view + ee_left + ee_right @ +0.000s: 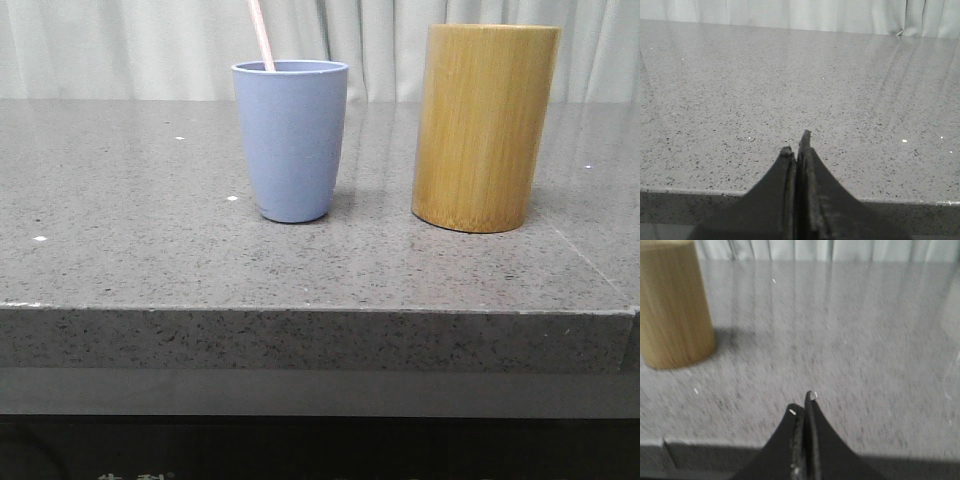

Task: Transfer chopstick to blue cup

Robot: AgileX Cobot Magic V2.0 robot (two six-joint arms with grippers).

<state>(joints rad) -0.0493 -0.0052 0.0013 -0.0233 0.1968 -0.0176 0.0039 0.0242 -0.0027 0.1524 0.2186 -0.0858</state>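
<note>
One thin pinkish chopstick leans in the matte blue cup; both grippers, left and right, are pressed together.

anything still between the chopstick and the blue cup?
Nothing visible. The chopstick already stands inside the blue cup, leaning against its rim at the left. The bamboo cylinder stands apart to the right. The left gripper and right gripper are shut, holding nothing.
</note>
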